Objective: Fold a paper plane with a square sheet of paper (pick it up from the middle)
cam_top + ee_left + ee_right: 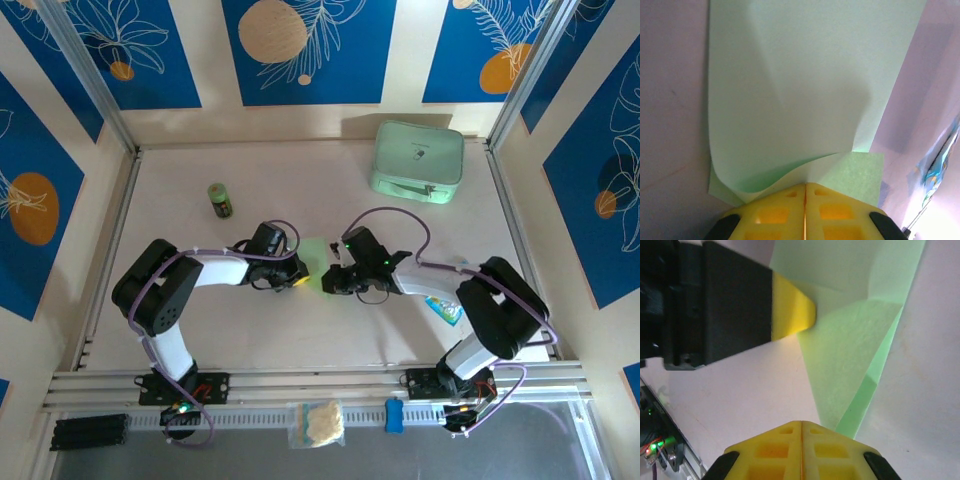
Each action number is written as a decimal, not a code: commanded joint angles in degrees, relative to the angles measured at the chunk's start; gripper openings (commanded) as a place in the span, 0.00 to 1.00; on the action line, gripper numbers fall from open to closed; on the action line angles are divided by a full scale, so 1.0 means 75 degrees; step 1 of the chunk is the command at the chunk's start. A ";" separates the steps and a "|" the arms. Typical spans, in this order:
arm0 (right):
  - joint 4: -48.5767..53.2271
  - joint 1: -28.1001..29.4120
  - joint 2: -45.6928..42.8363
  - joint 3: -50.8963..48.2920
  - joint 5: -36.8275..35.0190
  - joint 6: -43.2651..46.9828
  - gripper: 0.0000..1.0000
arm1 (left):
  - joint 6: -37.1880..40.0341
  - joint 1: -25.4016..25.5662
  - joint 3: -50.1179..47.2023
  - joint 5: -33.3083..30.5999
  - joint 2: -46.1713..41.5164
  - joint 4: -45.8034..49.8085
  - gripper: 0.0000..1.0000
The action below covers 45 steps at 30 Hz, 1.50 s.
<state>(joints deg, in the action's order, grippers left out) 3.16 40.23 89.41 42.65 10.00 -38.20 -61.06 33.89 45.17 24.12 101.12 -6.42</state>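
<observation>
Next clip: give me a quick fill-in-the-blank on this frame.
The left gripper and right gripper both have their jaws ____.
The sheet of paper between them is pale ____.
The case sits far back on the ____.
The bottle stands on the ____ arm's side.
Missing: shut; green; right; left.

paper sheet cropped at top, near edge hidden (behind fingers)

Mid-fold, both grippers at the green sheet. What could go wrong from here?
The square sheet of paper bulges in a loose curl at the shut left gripper; pressing now may set a crooked crease.
The right gripper, shut, sits beside the sheet's folded edge; a push could slide or crumple it.
Both grippers are close together; they might collide.
</observation>
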 commanded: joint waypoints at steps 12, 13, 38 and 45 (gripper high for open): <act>0.0556 0.0297 0.1038 0.0966 0.0056 0.0111 0.05 | 0.0061 0.0033 -0.0047 -0.0693 0.0369 0.1312 0.10; 0.0606 0.0308 0.1070 0.0995 0.0036 0.0124 0.05 | 0.0066 0.0039 -0.0040 -0.0699 0.0369 0.1340 0.10; 0.1272 0.0344 0.1584 0.1204 -0.0594 0.0270 0.03 | 0.0133 0.0033 0.0024 -0.0805 0.0591 0.1617 0.09; 0.1372 0.0308 0.1484 0.0857 -0.0500 0.0414 0.03 | 0.0226 0.0040 0.0033 -0.0905 0.0638 0.1765 0.09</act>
<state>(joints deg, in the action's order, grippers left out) 9.85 42.44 100.01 50.87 6.61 -36.23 -60.99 33.93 47.33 23.73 101.75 -2.52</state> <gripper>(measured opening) 0.048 0.089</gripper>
